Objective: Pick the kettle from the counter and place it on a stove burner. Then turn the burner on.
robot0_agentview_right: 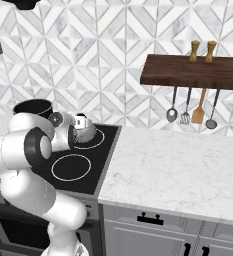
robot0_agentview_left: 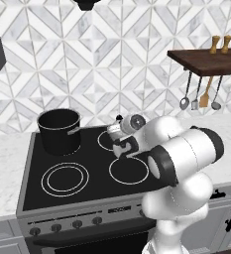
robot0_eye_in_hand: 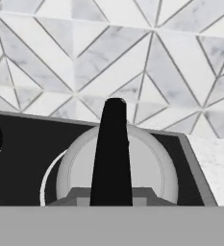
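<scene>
claw (robot0_eye_in_hand: 51, 158) pinching kettle (robot0_eye_in_hand: 142, 163) over stove burner (robot0_agentview_right: 90, 139), black pot (robot0_agentview_left: 59, 130) in base views

The kettle (robot0_eye_in_hand: 142, 168), small, rounded and pale grey, is held upright just above the black glass cooktop at the rear right burner (robot0_agentview_right: 99, 141), a thin white circle whose outline curves out from under its base. A dark part of the kettle stands up across the front of its dome in the hand view. From the right base camera its body (robot0_agentview_right: 86, 131) shows partly, near the cooktop's right edge. The white marble counter (robot0_agentview_right: 178, 165) stretches to the right, bare.
</scene>
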